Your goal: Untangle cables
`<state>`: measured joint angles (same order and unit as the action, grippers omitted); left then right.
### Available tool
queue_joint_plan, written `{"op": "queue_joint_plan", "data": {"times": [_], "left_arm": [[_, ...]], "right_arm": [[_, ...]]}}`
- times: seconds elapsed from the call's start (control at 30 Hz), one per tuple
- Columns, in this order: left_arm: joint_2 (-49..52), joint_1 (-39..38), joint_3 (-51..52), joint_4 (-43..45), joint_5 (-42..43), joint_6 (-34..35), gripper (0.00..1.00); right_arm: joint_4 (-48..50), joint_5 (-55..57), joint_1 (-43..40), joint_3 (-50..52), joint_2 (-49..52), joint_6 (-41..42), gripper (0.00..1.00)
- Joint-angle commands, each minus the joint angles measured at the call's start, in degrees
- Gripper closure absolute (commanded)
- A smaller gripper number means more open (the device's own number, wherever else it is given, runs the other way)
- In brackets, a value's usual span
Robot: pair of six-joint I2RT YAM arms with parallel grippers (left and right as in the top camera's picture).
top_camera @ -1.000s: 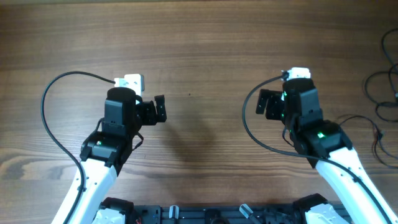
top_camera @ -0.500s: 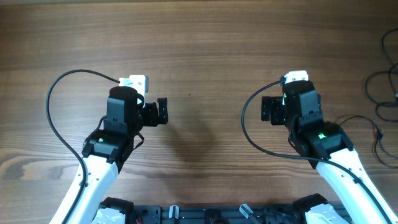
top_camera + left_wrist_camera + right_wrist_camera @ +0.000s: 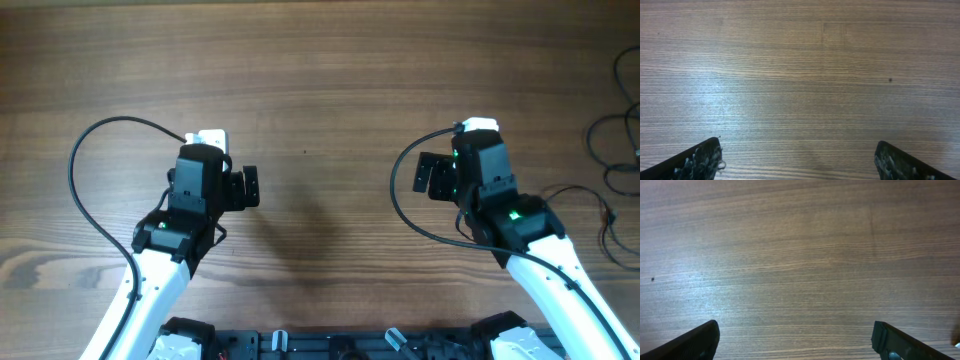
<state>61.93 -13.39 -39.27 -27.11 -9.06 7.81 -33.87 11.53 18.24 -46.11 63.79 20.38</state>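
The cables (image 3: 589, 137) are thin black cords in loose loops at the table's far right edge, partly cut off by the frame. One small plug end (image 3: 606, 213) lies just right of the right arm. My left gripper (image 3: 252, 187) hangs over bare wood left of centre, open and empty, and its view shows only wood grain between the fingertips (image 3: 700, 160). My right gripper (image 3: 427, 173) is right of centre, also open with nothing in it (image 3: 795, 340). Neither wrist view shows any cable. Both grippers are well away from the cords.
Each arm trails its own thicker black wire (image 3: 395, 195), looping at the left (image 3: 85, 190) and beside the right wrist. The arm bases (image 3: 340, 345) sit at the front edge. A tiny dark speck (image 3: 305, 152) marks the brown wooden table (image 3: 320, 60).
The left gripper has shifted slightly to the front and left after a small swing right. The right gripper has moved only slightly. Both stay open.
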Motion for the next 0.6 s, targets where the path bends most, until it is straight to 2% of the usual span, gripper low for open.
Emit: {"op": "queue_joint_plan", "data": {"times": [0.0,0.03,0.07,0.1,0.13,0.17,0.2,0.37,0.43,0.57], "left_arm": [[0.0,0.1,-1.7,-0.1,-1.1,0.3,0.06],[0.0,0.1,-1.7,-0.1,-1.1,0.3,0.17],[0.0,0.1,-1.7,-0.2,-1.1,0.3,0.22],[0.0,0.1,-1.7,-0.1,-1.1,0.3,0.17],[0.0,0.1,-1.7,-0.2,-1.1,0.3,0.00],[0.0,0.1,-1.7,-0.2,-1.1,0.3,0.00],[0.0,0.1,-1.7,-0.1,-1.1,0.3,0.00],[0.0,0.1,-1.7,-0.2,-1.1,0.3,0.00],[0.0,0.1,-1.7,-0.2,-1.1,0.3,0.00],[0.0,0.1,-1.7,-0.1,-1.1,0.3,0.00]], "right_arm": [[0.0,-1.6,0.2,0.5,0.6,0.9,0.10],[0.0,-1.6,0.2,0.5,0.6,0.9,0.31],[0.1,-1.6,0.2,0.5,0.6,0.9,0.36],[0.1,-1.6,0.2,0.5,0.6,0.9,0.16],[0.2,-1.6,0.2,0.5,0.6,0.9,0.08],[0.2,-1.6,0.2,0.5,0.6,0.9,0.09],[0.5,-1.6,0.2,0.5,0.6,0.9,0.02],[0.9,-1.6,0.2,0.5,0.6,0.2,0.00],[0.6,-1.3,0.2,0.5,0.6,-5.1,0.00],[0.2,-1.1,0.2,0.5,0.6,-4.9,0.00]]}}
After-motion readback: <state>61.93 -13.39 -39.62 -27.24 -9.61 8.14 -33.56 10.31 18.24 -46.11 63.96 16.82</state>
